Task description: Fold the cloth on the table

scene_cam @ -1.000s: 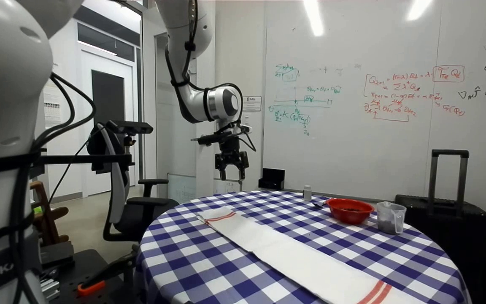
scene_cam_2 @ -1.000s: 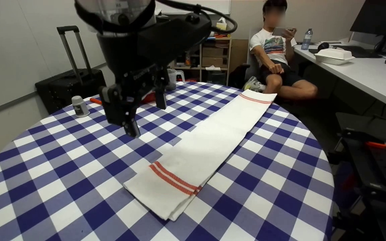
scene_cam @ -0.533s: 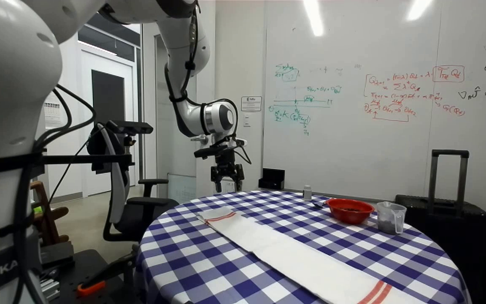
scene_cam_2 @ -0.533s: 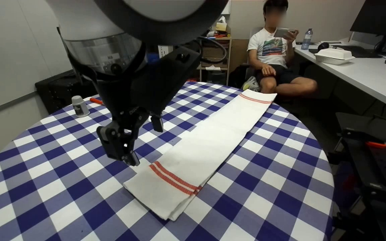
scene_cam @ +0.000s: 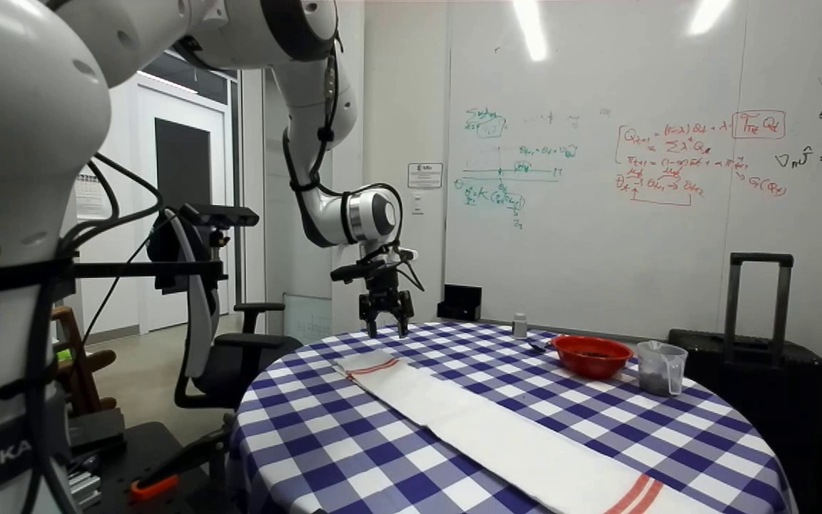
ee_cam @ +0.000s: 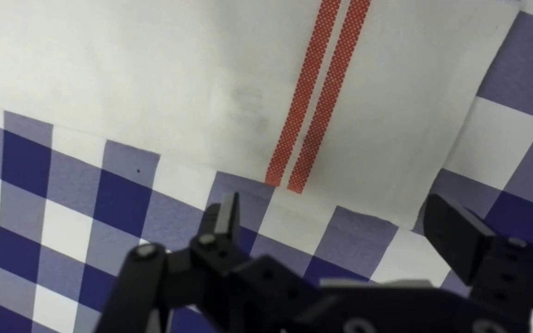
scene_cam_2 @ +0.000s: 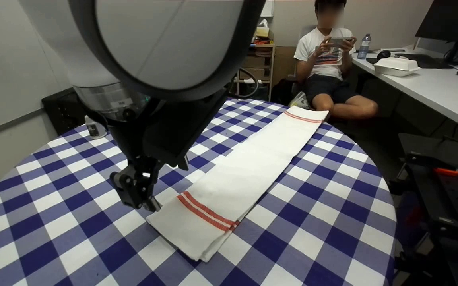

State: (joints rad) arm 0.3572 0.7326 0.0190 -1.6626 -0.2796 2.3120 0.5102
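The claw [scene_cam: 387,333] hangs spread wide, the table [scene_cam: 354,439] below it, the striped end of the cloth [scene_cam_2: 249,171] close by!

I see the cloth [scene_cam_2: 249,170], long, narrow and white, lying flat on the round, blue-and-white-checked table [scene_cam_2: 316,206]. I note paired red stripes near both ends, two layers at one corner.

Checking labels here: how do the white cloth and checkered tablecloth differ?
The white cloth is red-striped near both ends; the tablecloth is checkered blue and white. The white cloth is long and narrow; the tablecloth is far larger and rounded. The white cloth lies on top, the tablecloth beneath. Both include white.
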